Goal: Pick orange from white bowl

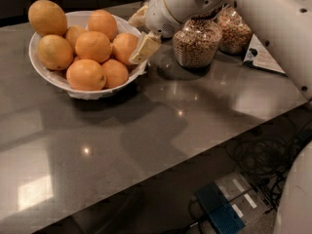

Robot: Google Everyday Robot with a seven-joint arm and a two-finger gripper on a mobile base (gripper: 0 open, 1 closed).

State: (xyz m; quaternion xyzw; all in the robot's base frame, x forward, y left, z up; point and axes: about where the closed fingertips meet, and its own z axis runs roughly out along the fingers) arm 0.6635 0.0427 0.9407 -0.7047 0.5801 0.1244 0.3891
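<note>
The white bowl [100,92] stands at the back left of the grey table and holds several fruits. Deep-orange oranges lie at the middle [92,46], front [86,75] and right [125,47]. Two paler yellow fruits [47,17] sit at the left. My gripper [141,32] is at the bowl's right rim, open and empty. Its near fingertip [144,48] lies against the rim beside the rightmost orange. Its far fingertip [138,17] is behind the bowl's edge. The white arm comes in from the upper right.
Two glass jars of cereal [197,44] [234,29] stand just right of the gripper under the arm. A paper card [261,57] lies at the far right. The table's front edge runs diagonally; cables and a blue box [219,211] lie on the floor below.
</note>
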